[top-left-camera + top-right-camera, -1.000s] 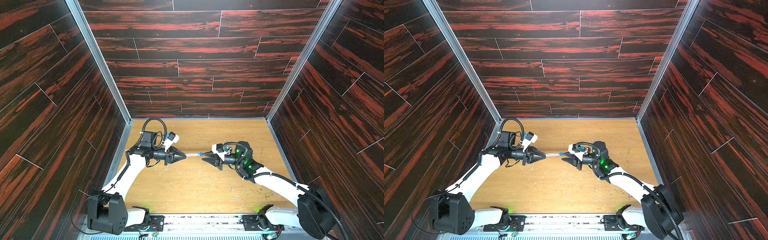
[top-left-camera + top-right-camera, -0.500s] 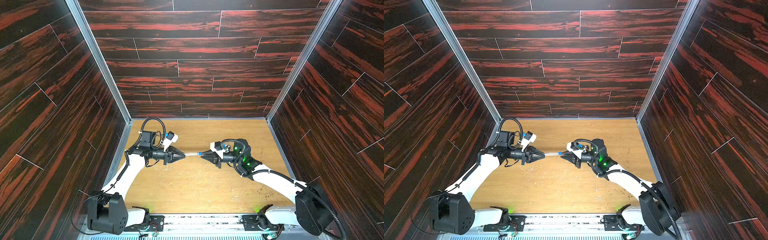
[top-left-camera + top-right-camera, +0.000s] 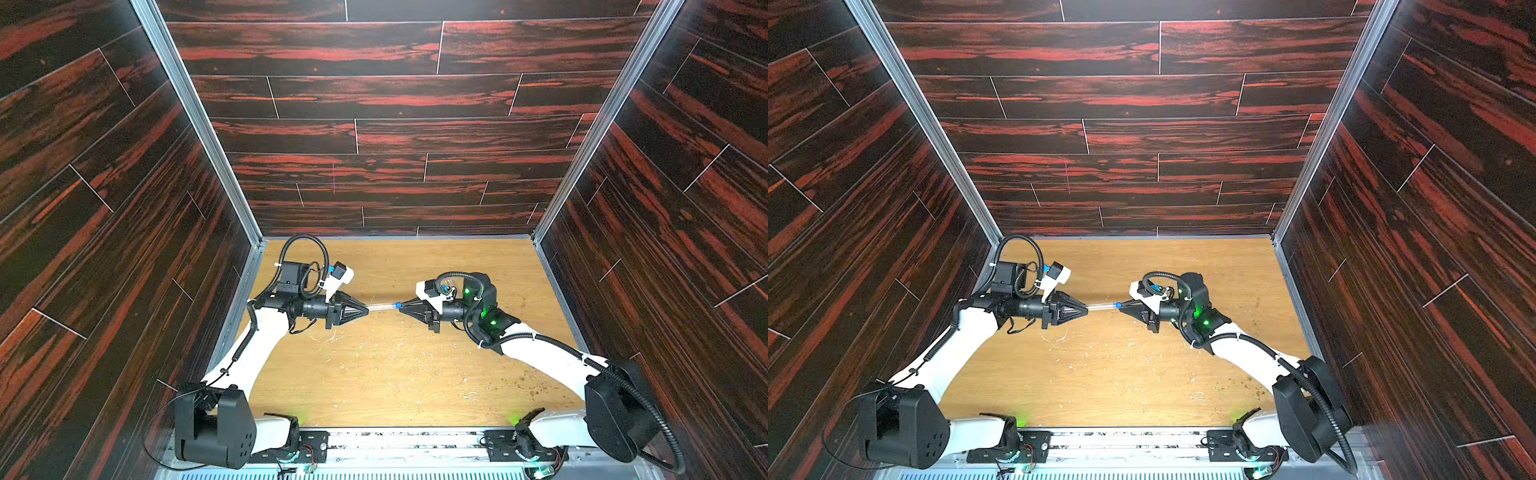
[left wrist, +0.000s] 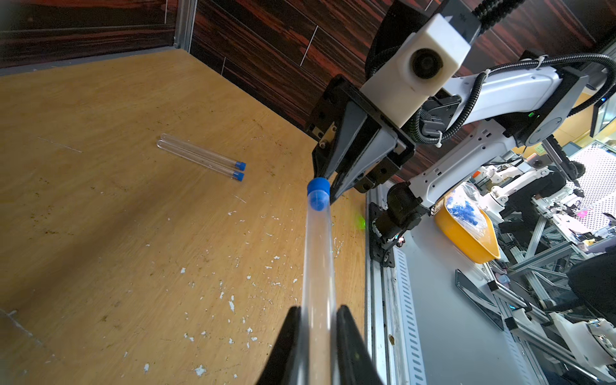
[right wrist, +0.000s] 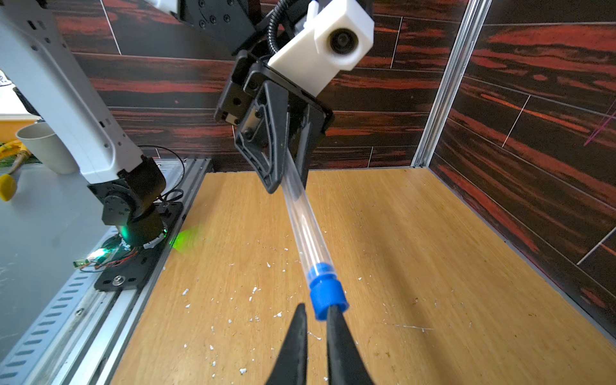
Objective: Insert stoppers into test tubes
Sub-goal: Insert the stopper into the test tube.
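Scuffed wood floor [image 3: 395, 374], dark panel walls [image 3: 395, 95]. I saw the left gripper [image 4: 316, 310] clamped on the test tube [image 4: 318, 260], which stuck straight out from its tips toward the right gripper [image 5: 316, 308]. The blue stopper [image 5: 325, 293] sat in the tube mouth, right at the right gripper's tips. Its jaws were almost together and touching the stopper's end; couldn't tell if they pinched it. Two stoppered tubes [image 4: 200, 155] lay well apart from both.
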{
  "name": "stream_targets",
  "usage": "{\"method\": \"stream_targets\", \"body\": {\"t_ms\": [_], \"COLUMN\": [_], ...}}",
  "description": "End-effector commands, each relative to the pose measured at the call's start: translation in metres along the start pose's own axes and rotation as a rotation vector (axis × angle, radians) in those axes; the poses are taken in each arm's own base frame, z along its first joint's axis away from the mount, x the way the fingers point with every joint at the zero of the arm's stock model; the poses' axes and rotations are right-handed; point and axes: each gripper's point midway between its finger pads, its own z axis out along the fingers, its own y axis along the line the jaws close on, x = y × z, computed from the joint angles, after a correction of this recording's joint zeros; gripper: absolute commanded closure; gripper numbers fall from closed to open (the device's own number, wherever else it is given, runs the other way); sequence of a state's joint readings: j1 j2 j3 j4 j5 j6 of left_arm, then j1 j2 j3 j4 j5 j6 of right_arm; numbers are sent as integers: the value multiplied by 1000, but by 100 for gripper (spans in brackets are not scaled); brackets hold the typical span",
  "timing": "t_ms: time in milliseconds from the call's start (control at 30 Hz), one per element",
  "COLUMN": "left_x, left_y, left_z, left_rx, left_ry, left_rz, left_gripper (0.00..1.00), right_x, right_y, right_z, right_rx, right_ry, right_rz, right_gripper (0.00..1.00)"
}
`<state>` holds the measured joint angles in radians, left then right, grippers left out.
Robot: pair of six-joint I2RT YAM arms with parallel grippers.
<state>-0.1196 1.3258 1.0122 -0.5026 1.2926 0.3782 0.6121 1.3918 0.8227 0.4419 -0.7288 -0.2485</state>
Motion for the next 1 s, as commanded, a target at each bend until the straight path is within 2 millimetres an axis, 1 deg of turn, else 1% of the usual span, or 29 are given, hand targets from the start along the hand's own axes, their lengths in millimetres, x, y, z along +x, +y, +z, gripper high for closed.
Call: {"method": "stream_targets", "body": {"t_ms": [0, 333, 600, 967], "left_x": [-9, -10, -9, -11], "left_y": [-19, -20, -21, -20], "left_z": [6, 6, 7, 9], "left_rx": [66, 68, 73, 80], "left_ry": [-6, -7, -5, -3], "left_rz": [73, 75, 78, 78], "left_gripper": [100, 100, 100, 100], "right_x": [-24, -28, -36, -44], "right_y": [25, 29, 36, 46], "right_z": [16, 23, 27, 40], "right_rx": [-127, -167, -214, -276], "right_ry": [-59, -58, -79, -104], "right_rz": [-80, -111, -142, -178], "right_gripper": [86, 86, 87, 87]}}
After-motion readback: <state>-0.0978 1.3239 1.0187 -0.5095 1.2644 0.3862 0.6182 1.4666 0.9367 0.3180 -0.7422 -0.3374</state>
